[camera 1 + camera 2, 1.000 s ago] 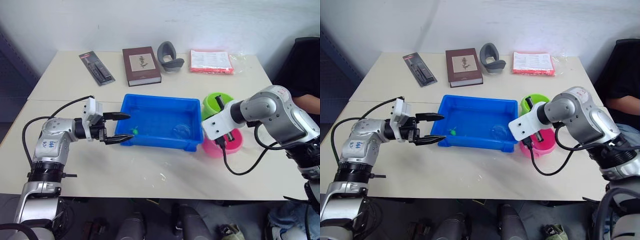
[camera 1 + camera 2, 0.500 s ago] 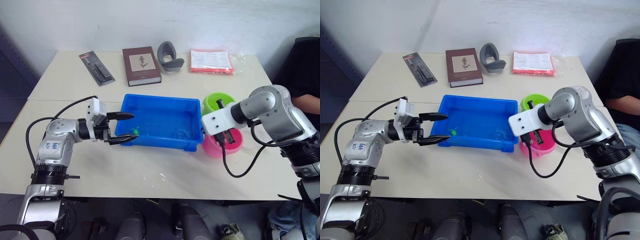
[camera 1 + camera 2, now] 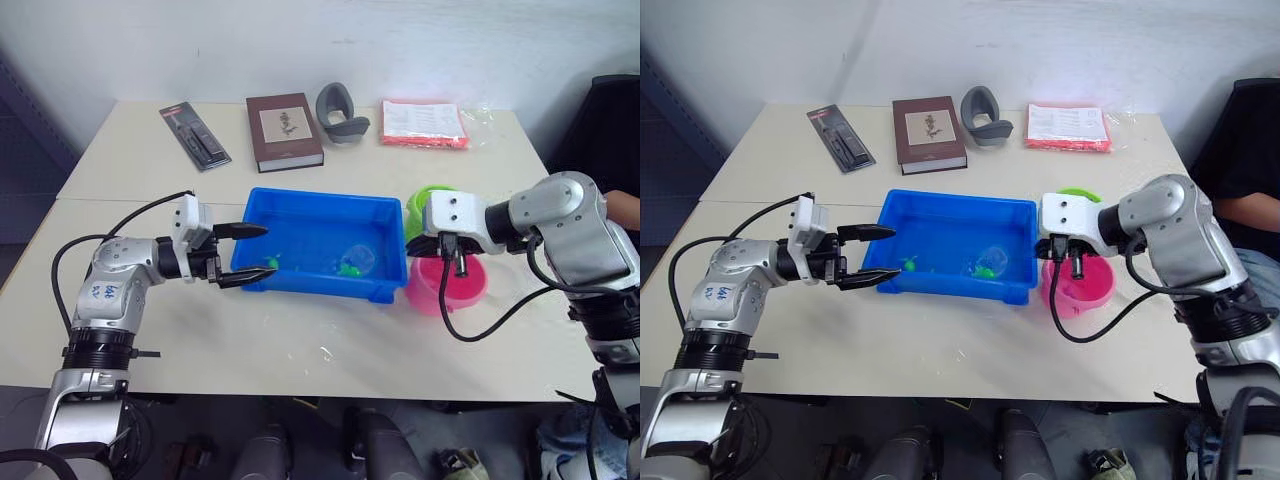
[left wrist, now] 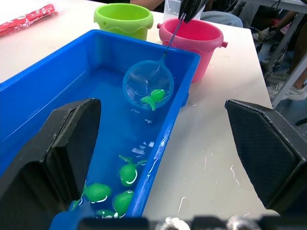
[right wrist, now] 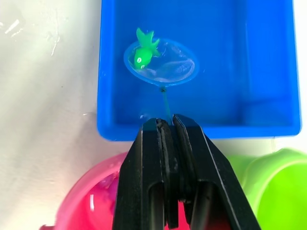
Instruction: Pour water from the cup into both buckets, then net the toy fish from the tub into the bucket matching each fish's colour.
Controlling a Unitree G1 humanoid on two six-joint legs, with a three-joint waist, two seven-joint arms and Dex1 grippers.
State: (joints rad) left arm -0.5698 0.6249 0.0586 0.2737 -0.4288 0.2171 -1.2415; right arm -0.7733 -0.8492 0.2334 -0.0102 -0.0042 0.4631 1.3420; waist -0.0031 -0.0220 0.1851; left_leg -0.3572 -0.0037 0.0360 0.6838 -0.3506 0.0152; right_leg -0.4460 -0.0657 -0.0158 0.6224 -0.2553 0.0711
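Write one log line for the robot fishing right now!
right gripper: shut on thin dark net handle | light blue hoop net: green toy fish inside, over blue plastic tub | left gripper: open at tub's end

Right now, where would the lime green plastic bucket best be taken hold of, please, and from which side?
Probably by its rim, from above. The lime green plastic bucket stands upright with its mouth open, beside the pink bucket and just past the blue tub's end wall, so a sideways approach looks crowded. No handle is visible.
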